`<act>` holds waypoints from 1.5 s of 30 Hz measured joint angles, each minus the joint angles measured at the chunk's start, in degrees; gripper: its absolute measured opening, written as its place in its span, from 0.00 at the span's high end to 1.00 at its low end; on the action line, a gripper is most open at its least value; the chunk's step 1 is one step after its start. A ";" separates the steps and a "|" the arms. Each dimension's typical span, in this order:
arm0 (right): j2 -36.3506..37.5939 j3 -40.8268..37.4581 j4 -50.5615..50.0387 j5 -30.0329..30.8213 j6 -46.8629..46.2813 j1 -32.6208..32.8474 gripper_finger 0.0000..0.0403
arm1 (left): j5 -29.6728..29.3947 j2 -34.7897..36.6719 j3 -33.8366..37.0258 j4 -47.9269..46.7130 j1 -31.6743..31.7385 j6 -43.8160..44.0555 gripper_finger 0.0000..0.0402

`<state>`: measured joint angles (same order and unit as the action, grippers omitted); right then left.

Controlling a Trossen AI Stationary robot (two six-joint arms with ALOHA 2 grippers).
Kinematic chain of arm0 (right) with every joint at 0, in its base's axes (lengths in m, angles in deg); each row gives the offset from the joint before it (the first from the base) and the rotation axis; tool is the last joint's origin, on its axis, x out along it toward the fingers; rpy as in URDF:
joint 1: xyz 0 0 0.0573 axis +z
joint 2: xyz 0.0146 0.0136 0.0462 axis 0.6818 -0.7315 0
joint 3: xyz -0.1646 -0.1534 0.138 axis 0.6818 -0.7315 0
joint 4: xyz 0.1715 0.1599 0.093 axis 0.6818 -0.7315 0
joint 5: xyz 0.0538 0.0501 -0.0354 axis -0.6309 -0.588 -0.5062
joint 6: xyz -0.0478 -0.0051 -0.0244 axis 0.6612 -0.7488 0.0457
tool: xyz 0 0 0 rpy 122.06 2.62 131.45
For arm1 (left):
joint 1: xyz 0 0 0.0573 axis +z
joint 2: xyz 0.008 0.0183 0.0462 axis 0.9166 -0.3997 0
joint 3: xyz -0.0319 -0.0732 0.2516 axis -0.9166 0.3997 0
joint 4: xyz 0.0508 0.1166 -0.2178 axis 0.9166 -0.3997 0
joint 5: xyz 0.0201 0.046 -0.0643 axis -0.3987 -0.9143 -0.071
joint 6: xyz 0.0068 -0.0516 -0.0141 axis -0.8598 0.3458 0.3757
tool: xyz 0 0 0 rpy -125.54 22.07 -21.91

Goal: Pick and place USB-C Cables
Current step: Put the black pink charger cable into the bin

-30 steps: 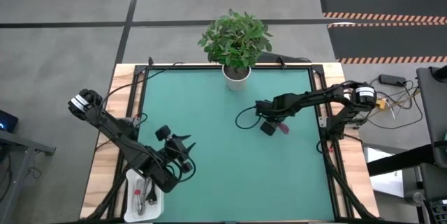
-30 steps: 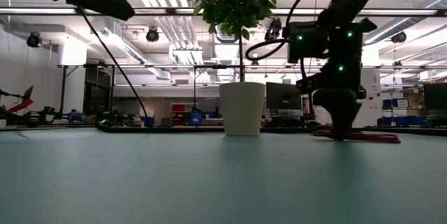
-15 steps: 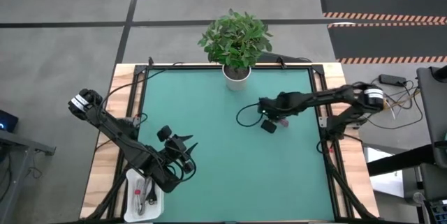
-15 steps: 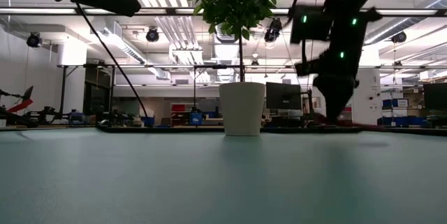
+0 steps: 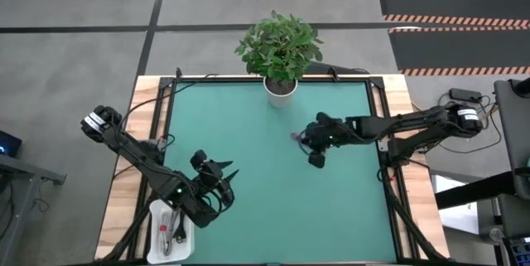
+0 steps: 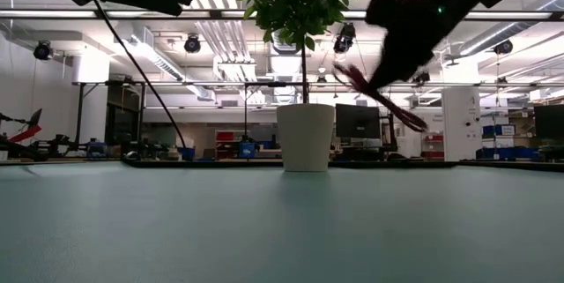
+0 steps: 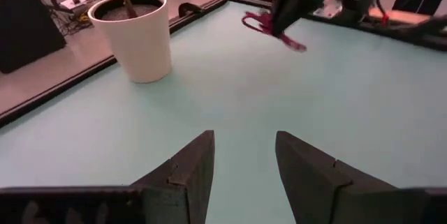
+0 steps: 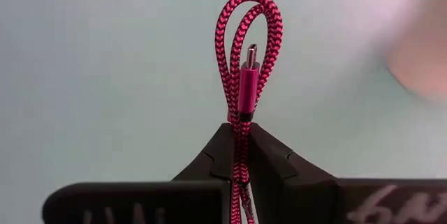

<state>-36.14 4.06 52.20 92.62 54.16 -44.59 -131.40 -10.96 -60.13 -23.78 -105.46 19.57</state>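
My right gripper is shut on the magenta-purple cable bundle above the middle of the green mat, right of centre. The bundle also shows in the low view and in the left wrist view. My left gripper is open and empty over the mat's near left part, its fingers apart. A white tray at the near left corner holds other cable bundles, one with red. I cannot tell them apart. My right gripper pinches the bundle's gathered strands between its two fingers, several strands together. The looped end with a connector sticks out past the fingertips. The bundle is lifted clear of the mat and slants in the low view.
A white pot with a green plant stands at the mat's far edge, near its middle. Dark rails frame the mat. The robot's own black wiring runs along the left side.
My right gripper has risen from the mat and gone a little toward the table's left edge, tipping as it went. The magenta bundle lay on the mat under it and now hangs lifted clear and slanted. My left gripper has shifted slightly toward the right.
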 joint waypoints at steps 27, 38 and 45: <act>-19.30 -6.69 75.79 -25.57 6.97 2.14 0.97 | 1.28 -0.31 4.04 36.42 3.74 -26.92 0.66; -23.23 -4.11 85.37 -31.40 2.32 2.30 0.97 | 6.86 -0.66 15.37 66.99 6.41 -40.53 0.66; -23.56 -3.21 85.68 -31.20 2.95 2.73 0.97 | 14.19 -0.68 18.38 73.40 9.55 -40.44 0.66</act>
<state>-59.70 0.85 137.89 61.42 57.11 -41.86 -117.21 -11.64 -41.75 49.62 -95.91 -20.87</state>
